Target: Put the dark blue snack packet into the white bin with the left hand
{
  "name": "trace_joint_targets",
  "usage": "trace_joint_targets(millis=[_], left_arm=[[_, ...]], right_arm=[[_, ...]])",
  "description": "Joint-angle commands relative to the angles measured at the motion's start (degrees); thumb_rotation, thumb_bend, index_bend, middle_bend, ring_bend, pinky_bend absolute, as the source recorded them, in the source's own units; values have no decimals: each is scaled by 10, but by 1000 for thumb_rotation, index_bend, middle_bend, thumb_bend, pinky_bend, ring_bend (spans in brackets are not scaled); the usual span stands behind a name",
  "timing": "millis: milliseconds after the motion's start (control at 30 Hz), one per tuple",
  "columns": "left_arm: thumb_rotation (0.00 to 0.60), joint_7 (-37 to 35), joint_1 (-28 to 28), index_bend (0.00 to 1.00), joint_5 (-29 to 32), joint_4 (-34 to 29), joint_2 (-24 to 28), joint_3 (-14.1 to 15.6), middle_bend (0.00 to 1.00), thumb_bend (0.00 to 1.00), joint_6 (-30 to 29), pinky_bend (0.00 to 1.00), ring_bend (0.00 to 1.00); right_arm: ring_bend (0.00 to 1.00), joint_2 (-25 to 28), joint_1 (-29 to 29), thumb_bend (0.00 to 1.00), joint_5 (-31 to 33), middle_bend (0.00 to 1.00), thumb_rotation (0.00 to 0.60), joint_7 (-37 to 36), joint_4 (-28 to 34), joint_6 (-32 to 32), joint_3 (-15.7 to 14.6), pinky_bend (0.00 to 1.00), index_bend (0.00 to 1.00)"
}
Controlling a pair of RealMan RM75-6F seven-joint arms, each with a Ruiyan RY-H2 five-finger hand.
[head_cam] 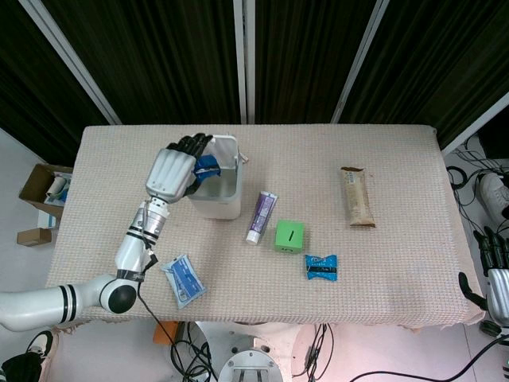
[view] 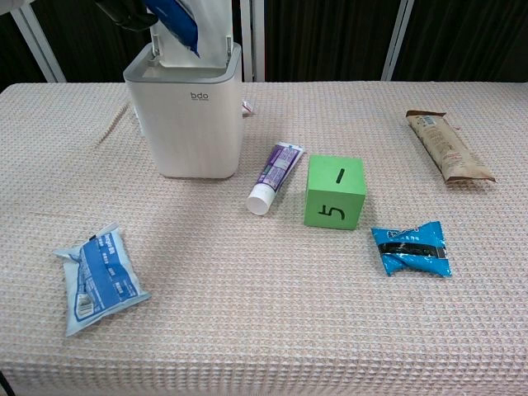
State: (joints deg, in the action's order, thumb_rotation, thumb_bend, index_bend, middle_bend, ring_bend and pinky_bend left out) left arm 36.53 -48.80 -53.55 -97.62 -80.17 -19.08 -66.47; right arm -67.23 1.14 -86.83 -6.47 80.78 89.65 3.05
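The white bin [head_cam: 219, 203] [view: 194, 124] stands at the back left of the table with its lid up. My left hand [head_cam: 175, 169] [view: 124, 11] hovers over its left rim, fingers stretched out and fanned toward the lid. The dark blue snack packet [head_cam: 208, 165] [view: 175, 21] hangs tilted, nose down, above the bin's mouth just right of the hand, with no finger visibly wrapped around it. My right hand [head_cam: 493, 274] stays off the table's right edge, fingers apart and holding nothing.
A light blue packet [head_cam: 183, 278] [view: 97, 276] lies front left. A purple toothpaste tube [head_cam: 261, 216] [view: 275, 172] and a green cube [head_cam: 289, 236] [view: 334, 191] sit right of the bin. Further right lie a small blue packet [head_cam: 321, 267] [view: 410, 248] and a brown bar [head_cam: 357, 196] [view: 448, 146].
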Motion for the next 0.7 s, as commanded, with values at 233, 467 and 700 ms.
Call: trace_joint_targets(millis=[233,467,700], left_arm=[[600,-20,47,0,1,-53,65,33,52,300,-20,308,106],[600,-101,157,1,-98,-101,142,128,52,263,-71,291,99],[590,-219,310,124,-308,82,86,259,70,189,-225,271,79]], right_arm=[[0,-4,-1,344,-3,0,600,2,-2,-1,-1,0,0],[0,-7,-2,344,-4,0,600,7,-3,-1,-1,0,0],[0,-18,-5,343,-5,0,600,18,-8,5,4,0,0]])
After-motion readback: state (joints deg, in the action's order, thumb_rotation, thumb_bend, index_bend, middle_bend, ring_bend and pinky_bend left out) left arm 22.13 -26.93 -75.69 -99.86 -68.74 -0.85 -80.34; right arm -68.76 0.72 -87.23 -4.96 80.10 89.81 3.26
